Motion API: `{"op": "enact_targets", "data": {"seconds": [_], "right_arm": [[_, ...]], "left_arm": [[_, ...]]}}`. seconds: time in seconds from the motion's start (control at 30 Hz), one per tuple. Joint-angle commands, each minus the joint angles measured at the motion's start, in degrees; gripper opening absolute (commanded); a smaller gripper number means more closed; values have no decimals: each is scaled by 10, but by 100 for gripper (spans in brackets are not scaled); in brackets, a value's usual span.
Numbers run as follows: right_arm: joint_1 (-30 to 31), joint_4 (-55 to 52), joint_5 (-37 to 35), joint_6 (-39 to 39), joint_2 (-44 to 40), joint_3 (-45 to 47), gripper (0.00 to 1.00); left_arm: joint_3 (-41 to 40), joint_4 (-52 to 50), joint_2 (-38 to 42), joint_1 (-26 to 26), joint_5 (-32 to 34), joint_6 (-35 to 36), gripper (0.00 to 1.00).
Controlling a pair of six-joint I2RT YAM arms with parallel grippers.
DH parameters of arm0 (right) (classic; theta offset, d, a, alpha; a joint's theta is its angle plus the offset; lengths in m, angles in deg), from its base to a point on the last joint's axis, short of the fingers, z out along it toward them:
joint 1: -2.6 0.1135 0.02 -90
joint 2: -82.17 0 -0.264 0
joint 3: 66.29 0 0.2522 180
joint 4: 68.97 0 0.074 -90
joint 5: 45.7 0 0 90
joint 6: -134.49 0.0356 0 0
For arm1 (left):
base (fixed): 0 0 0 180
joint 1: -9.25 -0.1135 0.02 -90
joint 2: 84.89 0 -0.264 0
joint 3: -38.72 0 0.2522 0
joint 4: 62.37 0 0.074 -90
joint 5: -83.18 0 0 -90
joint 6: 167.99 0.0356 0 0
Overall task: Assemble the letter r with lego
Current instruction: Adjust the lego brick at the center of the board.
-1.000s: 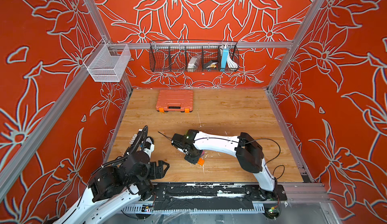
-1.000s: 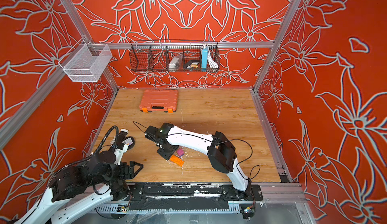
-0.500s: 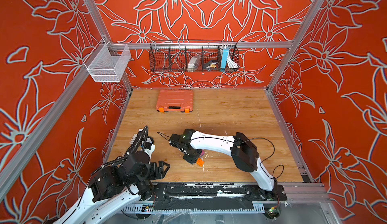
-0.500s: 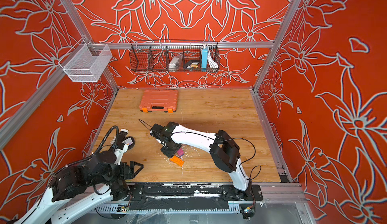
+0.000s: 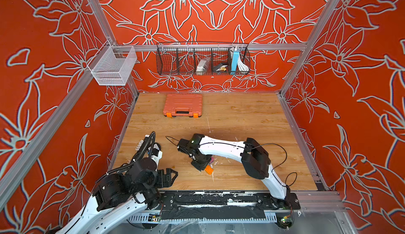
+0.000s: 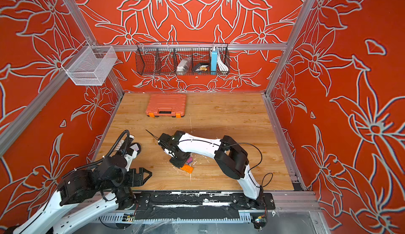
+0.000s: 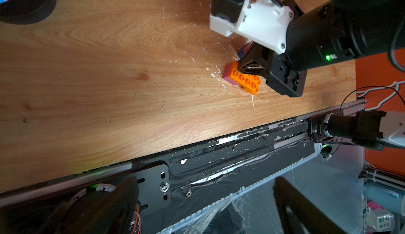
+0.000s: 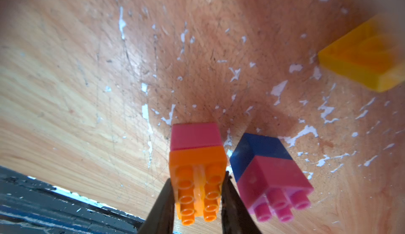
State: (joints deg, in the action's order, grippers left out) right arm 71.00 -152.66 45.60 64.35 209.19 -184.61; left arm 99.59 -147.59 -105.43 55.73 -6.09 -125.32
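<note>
On scuffed wood (image 5: pixel 241 121), floral walls (image 5: pixel 208 13), right tool (image 8: pixel 197 184) gripping orange brick (image 7: pixel 246 80), left tool (image 7: pixel 203 206) wide.

Long orange brick (image 8: pixel 198 184) atop pink brick (image 8: pixel 195 135), beside pink-on-blue stack (image 8: pixel 269 167); yellow brick (image 8: pixel 361 62) apart

Smooth, glossy plastic orange brick (image 8: pixel 197 167) on a scratched, white-flecked, matt wood-grain tabletop (image 8: pixel 76 79).

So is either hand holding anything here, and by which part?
Right hand clamps the orange brick across its long sides; left hand is open and empty.
</note>
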Motion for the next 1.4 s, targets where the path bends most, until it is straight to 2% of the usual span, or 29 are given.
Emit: {"op": "enact_targets", "data": {"seconds": [0.0, 0.1, 0.2, 0.3, 0.63, 0.83, 1.13, 1.37], "right_arm": [[-4, -18, 17, -3, 47, 24, 6], [-3, -23, 11, -4, 35, 18, 15], [-3, -26, 3, -8, 24, 8, 32], [-3, -16, 4, -13, 9, 3, 41], [-3, -23, -8, -15, -22, -28, 59], [-5, -5, -14, -23, -55, -33, 59], [-29, 108, 43, -52, -118, 69, 45], [-29, 119, 42, -84, -111, 103, 41]], "left_arm": [[-5, 2, 3, -3, -2, 7, 93], [-5, 3, 3, -3, -1, 7, 93], [-5, 3, 1, -3, 0, 7, 93], [-5, 2, 0, -2, 1, 6, 93], [-5, 2, -3, -3, 1, 6, 93], [-4, 1, -5, -2, 2, 6, 93], [-6, -2, -5, -2, 3, 2, 95], [-6, -2, -20, -2, -2, 6, 96]]}}
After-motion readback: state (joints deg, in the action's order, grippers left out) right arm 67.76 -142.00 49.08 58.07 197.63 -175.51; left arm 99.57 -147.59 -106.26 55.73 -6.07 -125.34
